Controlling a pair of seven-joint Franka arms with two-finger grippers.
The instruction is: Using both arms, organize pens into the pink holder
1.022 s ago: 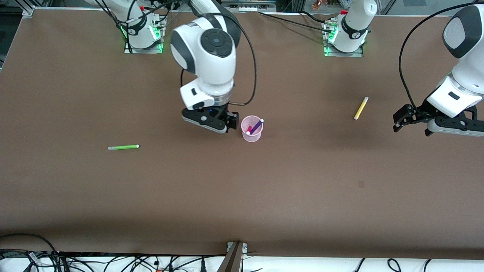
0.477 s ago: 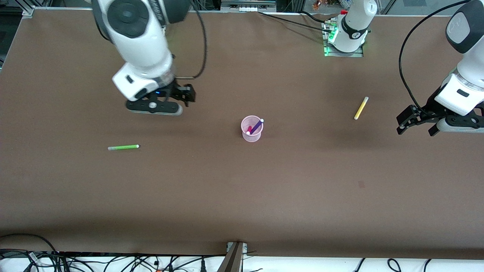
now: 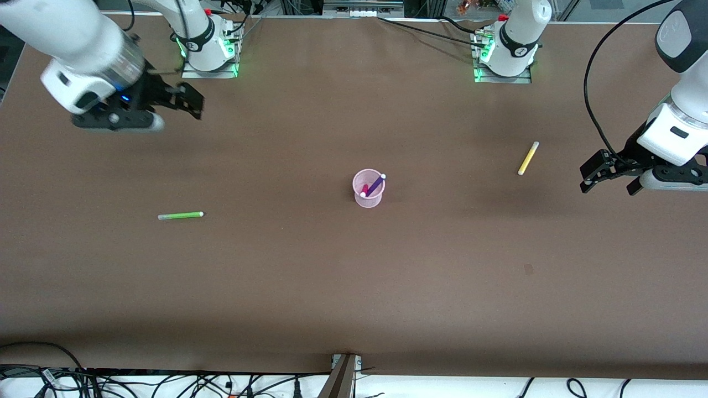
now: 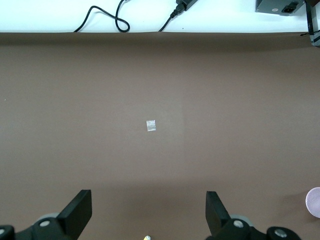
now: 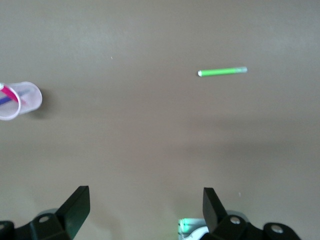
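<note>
Two glossy white jointed arms are showing rounded shells broken by black joint bands. The right arm's white wrist block (image 3: 83, 72) is carrying a silvery ring, a small dark slot and a tiny blue light just above its black two-finger right pincer (image 3: 185, 102), whose rounded black body is showing a pale round screw head. The left arm's dark grey elbow cap (image 3: 679, 41) is sitting above a white wrist block with a dark slot, ending in the matching black left pincer (image 3: 594, 177). Thin black cables are looping along both arms. Each white base is glowing green at its foot and bearing a small red fitting.
</note>
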